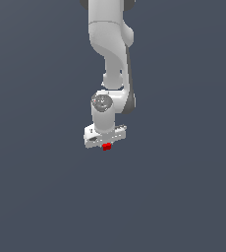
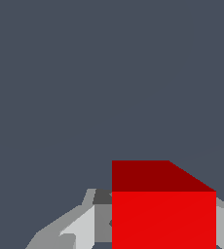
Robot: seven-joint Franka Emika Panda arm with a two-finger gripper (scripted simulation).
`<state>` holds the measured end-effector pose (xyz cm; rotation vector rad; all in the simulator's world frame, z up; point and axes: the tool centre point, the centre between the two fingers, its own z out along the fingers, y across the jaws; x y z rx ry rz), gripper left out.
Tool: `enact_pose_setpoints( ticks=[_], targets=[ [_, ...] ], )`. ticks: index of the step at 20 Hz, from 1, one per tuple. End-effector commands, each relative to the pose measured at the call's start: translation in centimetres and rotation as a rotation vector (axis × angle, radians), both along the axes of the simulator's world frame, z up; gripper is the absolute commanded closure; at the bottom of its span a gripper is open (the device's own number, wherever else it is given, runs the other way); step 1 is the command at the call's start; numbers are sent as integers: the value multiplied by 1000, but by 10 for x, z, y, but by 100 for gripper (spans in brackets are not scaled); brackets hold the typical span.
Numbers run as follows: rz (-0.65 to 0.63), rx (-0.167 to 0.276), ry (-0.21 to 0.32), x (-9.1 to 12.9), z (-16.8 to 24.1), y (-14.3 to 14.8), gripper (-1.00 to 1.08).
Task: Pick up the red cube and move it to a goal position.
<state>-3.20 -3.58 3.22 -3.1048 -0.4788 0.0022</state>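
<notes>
From where I stand, the red cube [image 1: 106, 146] sits right under the white claw [image 1: 105, 142], tucked between its fingers [image 2: 80, 228]. The wrist view shows the red block at the lower right and pale finger parts flank it on both sides, so I judge the claw clamped on it. Whether it has left the grey worktop [image 1: 36, 197] I cannot tell. The grasp looks done; carrying it to the goal remains, and no goal marker shows.
</notes>
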Motion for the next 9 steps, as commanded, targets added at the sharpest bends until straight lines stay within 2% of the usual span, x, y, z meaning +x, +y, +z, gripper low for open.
enact_pose_setpoints(
  ticks=[1, 9],
  targets=[
    [2, 0, -1, -4, 9, 11, 108],
    [2, 0, -1, -10, 24, 30, 108]
  ],
)
